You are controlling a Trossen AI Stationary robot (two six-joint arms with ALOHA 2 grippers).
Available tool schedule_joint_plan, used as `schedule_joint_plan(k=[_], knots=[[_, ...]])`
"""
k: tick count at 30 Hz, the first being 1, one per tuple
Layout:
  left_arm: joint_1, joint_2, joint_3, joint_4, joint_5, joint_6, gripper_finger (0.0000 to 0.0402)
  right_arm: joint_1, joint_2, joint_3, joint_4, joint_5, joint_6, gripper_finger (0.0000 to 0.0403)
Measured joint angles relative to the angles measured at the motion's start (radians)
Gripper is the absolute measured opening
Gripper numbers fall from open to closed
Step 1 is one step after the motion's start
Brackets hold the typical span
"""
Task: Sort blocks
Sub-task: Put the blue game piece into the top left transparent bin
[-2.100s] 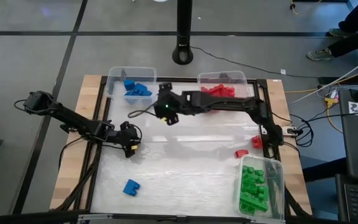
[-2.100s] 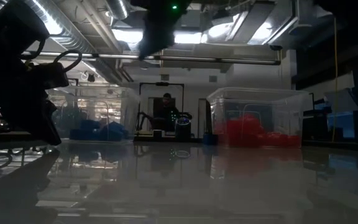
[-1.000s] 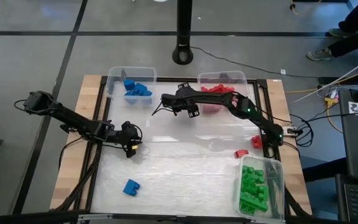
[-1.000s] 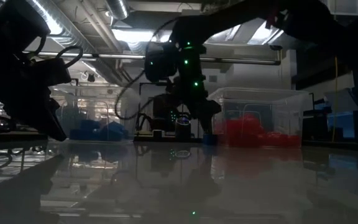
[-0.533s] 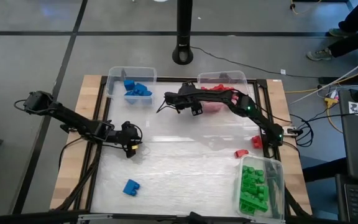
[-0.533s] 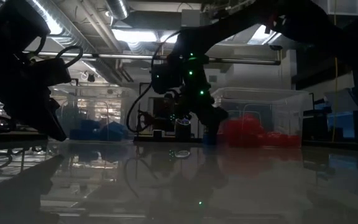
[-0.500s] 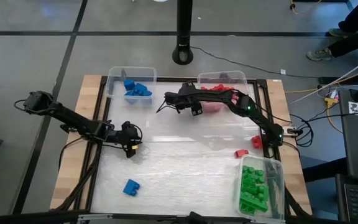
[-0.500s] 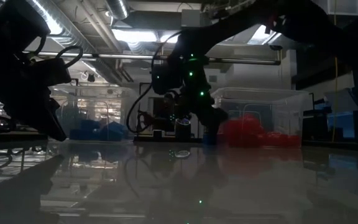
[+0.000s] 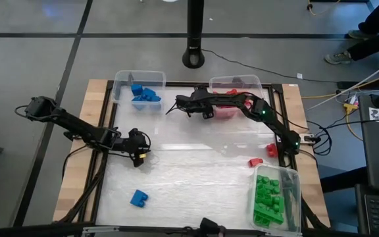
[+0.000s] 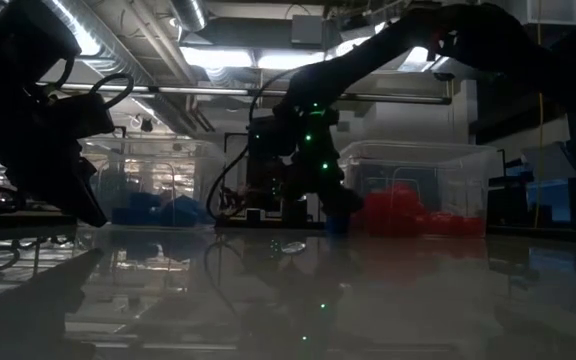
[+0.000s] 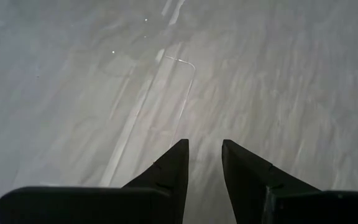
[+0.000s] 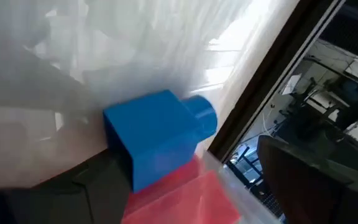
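Observation:
A blue block (image 12: 157, 134) lies on the white table (image 9: 196, 171) beside the red bin (image 9: 235, 87), also seen low in the low view (image 10: 336, 222). My right gripper (image 12: 185, 168) is open just above it, one finger on each side; whether a finger touches it, I cannot tell. In the high view that gripper (image 9: 206, 114) covers the block. My left gripper (image 9: 137, 157) waits at the table's left, slightly open over bare table (image 11: 204, 146). Another blue block (image 9: 139, 197) lies near the front left. Two red blocks (image 9: 255, 162) (image 9: 271, 149) lie on the right.
A clear bin with blue blocks (image 9: 139, 89) stands at the far left. The red bin holds red blocks. A bin with green blocks (image 9: 274, 197) stands at the near right. A black post (image 9: 193, 56) rises behind the far edge. The table's middle is bare.
My right gripper has sunk toward the table and edged toward the red bin, coming down over the blue block beside it with its fingers still apart. The block has not moved.

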Motion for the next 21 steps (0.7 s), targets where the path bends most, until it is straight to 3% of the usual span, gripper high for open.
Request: schedule_joint_plan(k=[6,21], knots=[[0.000,0.000,0.000,0.000,0.000,0.012,0.0086,-0.006,0.000,-0.022,0.063,-0.005,-0.053,0.0294],[0.000,0.000,-0.001,0.000,0.000,0.010,0.0086,-0.004,-0.001,-0.027,0.076,-0.021,-0.141,0.0055]])
